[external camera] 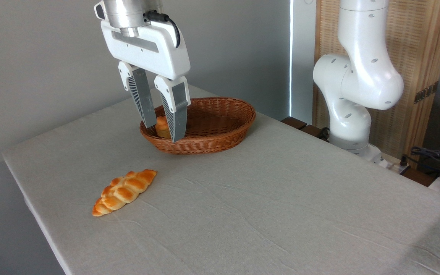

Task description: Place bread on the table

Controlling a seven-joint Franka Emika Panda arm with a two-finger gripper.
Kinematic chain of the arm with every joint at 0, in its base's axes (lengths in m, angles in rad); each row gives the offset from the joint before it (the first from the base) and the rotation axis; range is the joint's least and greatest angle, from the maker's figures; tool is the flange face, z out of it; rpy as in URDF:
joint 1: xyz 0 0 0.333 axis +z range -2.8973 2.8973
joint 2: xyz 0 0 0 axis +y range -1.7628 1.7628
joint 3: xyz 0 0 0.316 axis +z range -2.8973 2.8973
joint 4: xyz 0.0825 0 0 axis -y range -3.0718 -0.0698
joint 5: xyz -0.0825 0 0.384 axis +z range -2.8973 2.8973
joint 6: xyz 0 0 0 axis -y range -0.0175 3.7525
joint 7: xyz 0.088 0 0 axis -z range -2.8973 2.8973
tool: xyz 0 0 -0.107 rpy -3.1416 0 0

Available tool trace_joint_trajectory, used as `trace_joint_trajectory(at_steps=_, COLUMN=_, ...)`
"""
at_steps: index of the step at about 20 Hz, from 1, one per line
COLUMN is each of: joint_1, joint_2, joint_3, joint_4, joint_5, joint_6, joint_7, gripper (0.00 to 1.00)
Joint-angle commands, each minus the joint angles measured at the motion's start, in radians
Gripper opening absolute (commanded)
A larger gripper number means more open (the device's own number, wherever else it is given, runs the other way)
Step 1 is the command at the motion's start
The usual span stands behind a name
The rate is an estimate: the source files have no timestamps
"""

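The bread (161, 127), a small round orange-golden bun, sits inside the brown wicker basket (220, 130) at its left end. From this camera it shows only partly, in the gap between the fingers. My gripper (162, 133) hangs over the basket's left rim with its fingers pointing down and spread apart, open, one on each side of the bun as seen here. I cannot tell whether a finger touches the bun. The basket stands on the table (266, 202), which has a light grey-beige cloth.
A long braided golden loaf (124, 192) lies on the cloth at the front left, near the table's left edge. The arm's white base (351, 114) stands at the right behind the table. Cables (434, 156) lie at the far right.
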Motion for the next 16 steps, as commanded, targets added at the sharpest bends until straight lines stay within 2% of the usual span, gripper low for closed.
trace_joint_trajectory(at_steps=1, joint_1=-0.001, joint_2=0.007, joint_3=0.001, joint_4=0.016, joint_5=0.008, joint_6=-0.003, joint_7=-0.006, gripper=1.00)
trace_joint_trajectory(at_steps=13, joint_1=-0.001, joint_2=0.007, joint_3=-0.002, joint_4=0.010, joint_5=0.006, joint_6=-0.003, joint_7=-0.009, gripper=1.00)
trace_joint_trajectory(at_steps=16, joint_1=0.002, joint_2=0.003, joint_3=-0.030, joint_4=0.001, joint_5=0.005, joint_6=-0.003, joint_7=-0.008, gripper=1.00)
